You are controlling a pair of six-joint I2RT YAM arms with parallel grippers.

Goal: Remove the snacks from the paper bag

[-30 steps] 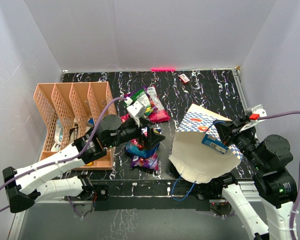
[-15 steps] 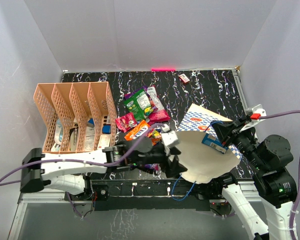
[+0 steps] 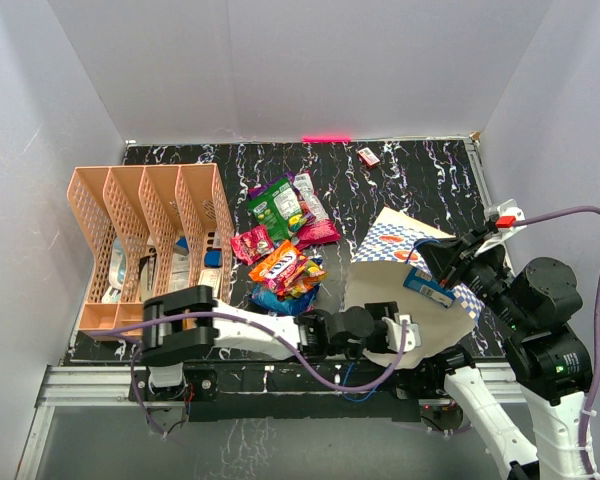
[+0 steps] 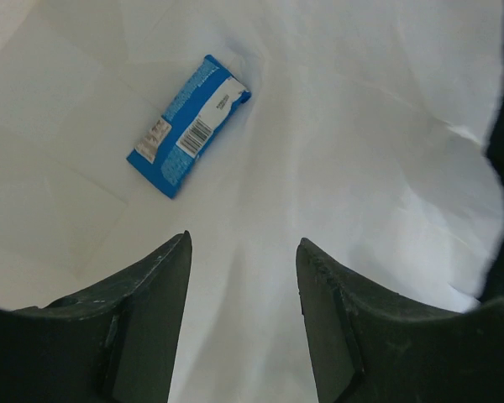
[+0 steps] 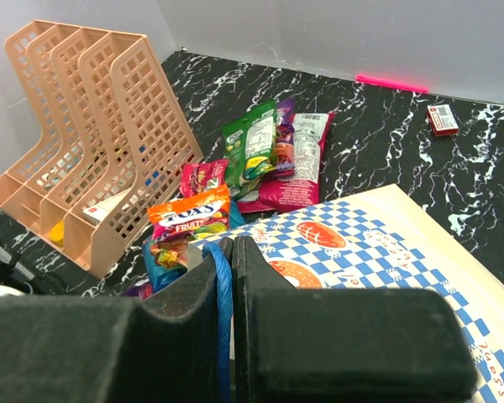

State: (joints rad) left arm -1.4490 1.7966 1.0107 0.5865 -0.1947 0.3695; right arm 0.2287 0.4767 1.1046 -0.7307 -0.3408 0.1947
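Note:
The paper bag (image 3: 405,240) lies at the right, its white mouth turned toward the near edge. My left gripper (image 3: 405,335) is open and empty inside the mouth. In the left wrist view, a blue snack packet (image 4: 189,126) lies on the white bag wall (image 4: 361,168), ahead and to the left of my left gripper (image 4: 244,243). My right gripper (image 5: 235,243) is shut on the bag's blue cord handle (image 5: 225,277) and holds the chequered side (image 5: 378,243) up. It also shows in the top view (image 3: 442,262). Several snacks (image 3: 285,235) lie in a pile outside the bag.
The peach lattice organizer (image 3: 150,235) stands at the left and also shows in the right wrist view (image 5: 84,126). A small red-and-white box (image 3: 368,156) lies at the back. The pile holds an orange packet (image 5: 189,214) and a green one (image 5: 250,147).
My left arm has swung right from above the snack pile, and its gripper is now inside the bag's mouth. The right gripper still holds the handle.

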